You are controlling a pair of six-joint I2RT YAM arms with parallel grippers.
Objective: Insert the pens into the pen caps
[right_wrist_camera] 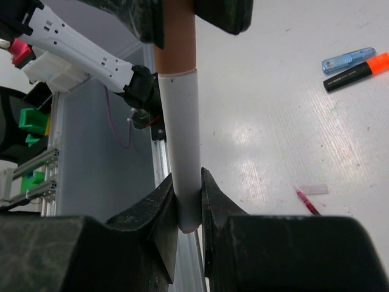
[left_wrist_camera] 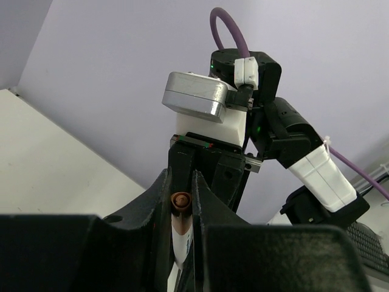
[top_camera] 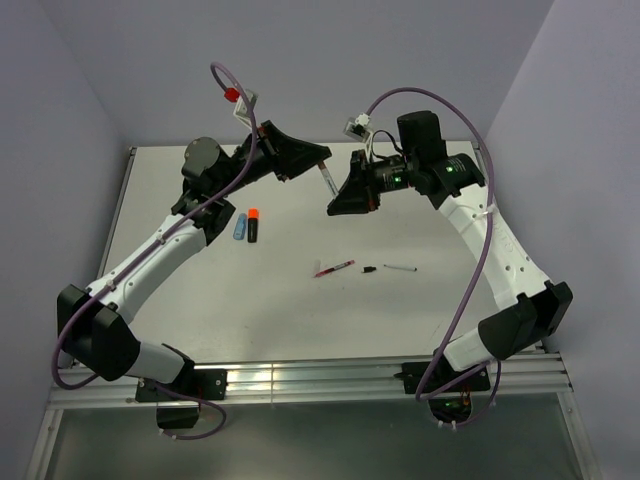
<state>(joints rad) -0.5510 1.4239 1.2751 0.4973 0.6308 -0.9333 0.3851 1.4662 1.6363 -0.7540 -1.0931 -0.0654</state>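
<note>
A white pen [top_camera: 328, 180] with a brownish-red end hangs in the air over the far middle of the table, held from both sides. My left gripper [top_camera: 320, 160] [left_wrist_camera: 181, 185] is shut on the brownish-red end [left_wrist_camera: 180, 202]; I cannot tell whether that end is a cap. My right gripper [top_camera: 337, 203] [right_wrist_camera: 188, 182] is shut on the white barrel [right_wrist_camera: 181, 140]. On the table lie a light-blue marker [top_camera: 240, 226] [right_wrist_camera: 348, 59], a black marker with an orange end [top_camera: 253, 225] [right_wrist_camera: 355, 72], a slim red pen [top_camera: 334, 268] [right_wrist_camera: 307, 202], a tiny black cap [top_camera: 369, 269] and a slim white pen [top_camera: 400, 268].
A small clear piece [right_wrist_camera: 313, 189] lies just beside the red pen's tip. A metal rail [top_camera: 320, 380] runs along the table's near edge between the arm bases. Lilac walls close the table in at the back and sides.
</note>
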